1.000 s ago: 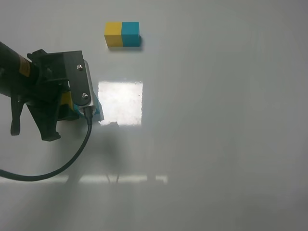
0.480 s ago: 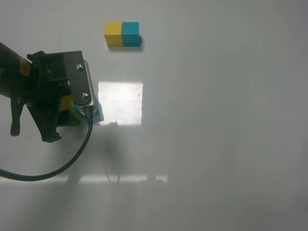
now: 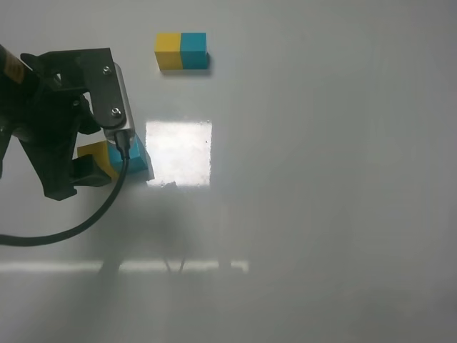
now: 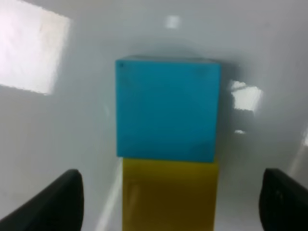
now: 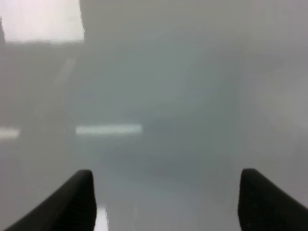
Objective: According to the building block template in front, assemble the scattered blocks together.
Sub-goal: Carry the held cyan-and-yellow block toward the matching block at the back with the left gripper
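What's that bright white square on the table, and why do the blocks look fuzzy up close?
Exterior high view: the white square is light glaring off the shiny table, not an object. Left wrist view: the teal cube and yellow cube sit very near the lens, so edges look soft. Right wrist view: hazy, with several bright reflections.

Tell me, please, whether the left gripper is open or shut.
Open: in the wrist view the left gripper has its fingertips wide apart, touching neither the yellow cube between them nor the teal cube beyond.
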You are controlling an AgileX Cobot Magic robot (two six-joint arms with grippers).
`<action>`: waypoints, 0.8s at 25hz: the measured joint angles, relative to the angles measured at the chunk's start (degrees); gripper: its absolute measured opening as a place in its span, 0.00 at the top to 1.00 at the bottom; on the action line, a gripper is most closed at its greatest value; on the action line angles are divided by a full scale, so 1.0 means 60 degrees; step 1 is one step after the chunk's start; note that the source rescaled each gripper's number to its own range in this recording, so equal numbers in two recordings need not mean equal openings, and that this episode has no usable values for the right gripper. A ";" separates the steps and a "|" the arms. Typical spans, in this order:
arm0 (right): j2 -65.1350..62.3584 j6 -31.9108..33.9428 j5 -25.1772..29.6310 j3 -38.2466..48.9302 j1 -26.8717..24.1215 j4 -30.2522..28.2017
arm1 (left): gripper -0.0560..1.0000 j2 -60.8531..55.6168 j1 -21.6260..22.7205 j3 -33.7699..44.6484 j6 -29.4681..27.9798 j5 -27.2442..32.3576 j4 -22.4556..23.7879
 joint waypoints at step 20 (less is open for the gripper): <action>0.0000 0.0000 0.0000 0.0000 0.0000 0.0000 | 0.02 0.0989 0.0000 -0.0030 0.0040 -0.1171 -0.0007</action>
